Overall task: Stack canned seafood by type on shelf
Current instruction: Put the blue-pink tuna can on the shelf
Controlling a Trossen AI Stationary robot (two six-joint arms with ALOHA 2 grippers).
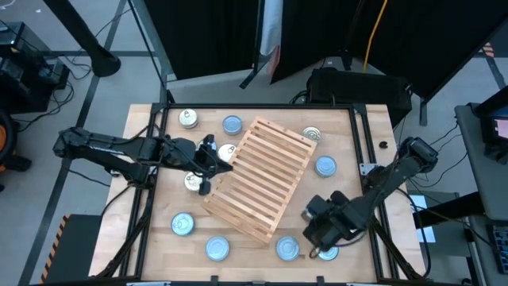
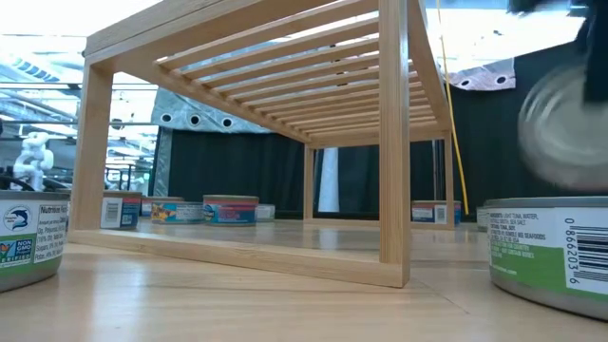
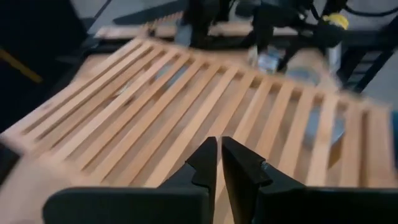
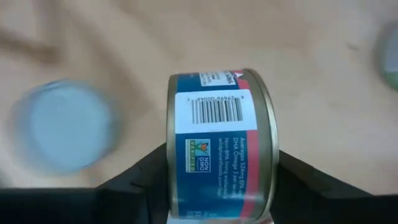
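Tin (image 4: 222, 146): blue-red label, barcode, clamped in right gripper (image 4: 221, 171).

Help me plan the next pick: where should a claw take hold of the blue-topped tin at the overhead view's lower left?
Across its curved side wall, coming straight down: the blue-topped tin lies flat, top up, with bare table all round. The left claw, shut by the shelf, is nearer.

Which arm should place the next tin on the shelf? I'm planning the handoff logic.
Probably the right: its claw is shut on a blue-labelled tin near the table's front right. The left claw is shut and empty, at the shelf.
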